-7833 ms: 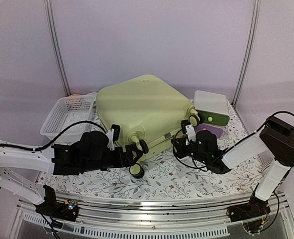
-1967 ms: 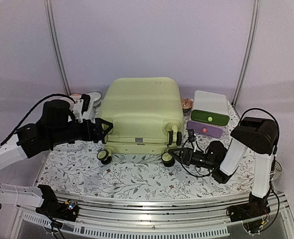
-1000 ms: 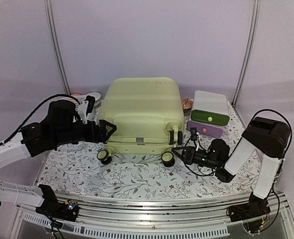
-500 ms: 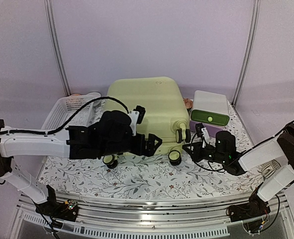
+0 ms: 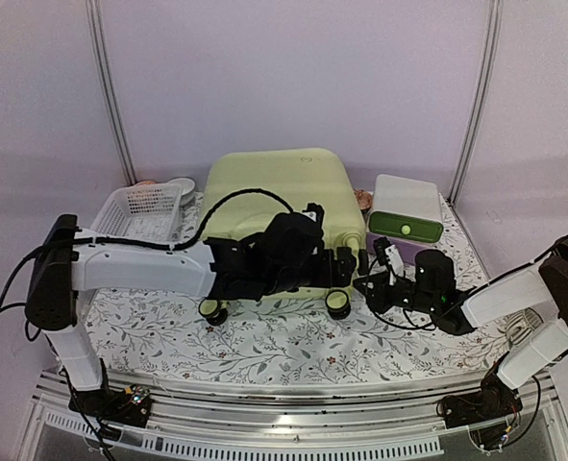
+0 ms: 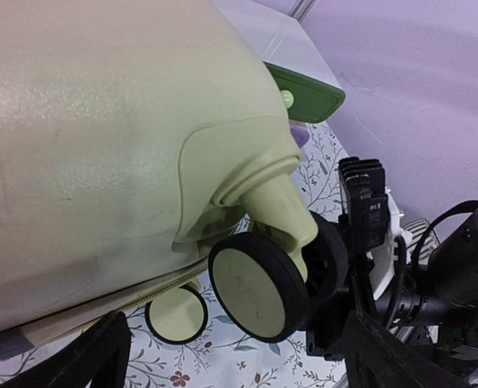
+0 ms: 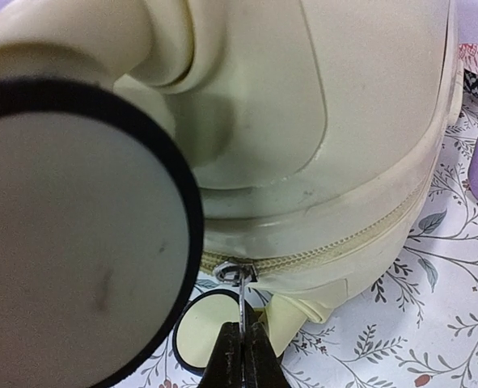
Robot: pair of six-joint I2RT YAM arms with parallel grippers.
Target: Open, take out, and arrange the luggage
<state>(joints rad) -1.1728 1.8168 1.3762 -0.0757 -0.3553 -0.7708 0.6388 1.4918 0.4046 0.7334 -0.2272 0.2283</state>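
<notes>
The luggage (image 5: pixel 274 187) lies flat on its broad side in the middle of the desk (image 5: pixel 264 360), between the white basket (image 5: pixel 135 216) and the drawer box (image 5: pixel 407 216). Its wheeled end faces the arms. That placement seems deliberate, since it puts the zipper seam (image 7: pixel 344 242) that runs round the shell within reach of both arms. The seam looks shut along the stretch in view, so the opening step is judged to be only at its start.

The right pincer (image 7: pixel 240 343) comes in low from the right, just under the corner wheel (image 7: pixel 69 234). It is closed on the thin metal zipper pull (image 7: pixel 241 303), which hangs from the slider at the seam. The tab is small and flat, so the fingertips pinch it at its very end, probably so that the slider can be drawn along the seam.

The left pincer (image 6: pixel 234 331) reaches across the front of the case and hangs spread wide, one finger on either side of that same corner wheel. It grips nothing, and whether it touches the shell cannot be told. Its position suggests it is there to brace the case, because a light hard shell on wheels is likely to slide or swing when the zipper is tugged.
</notes>
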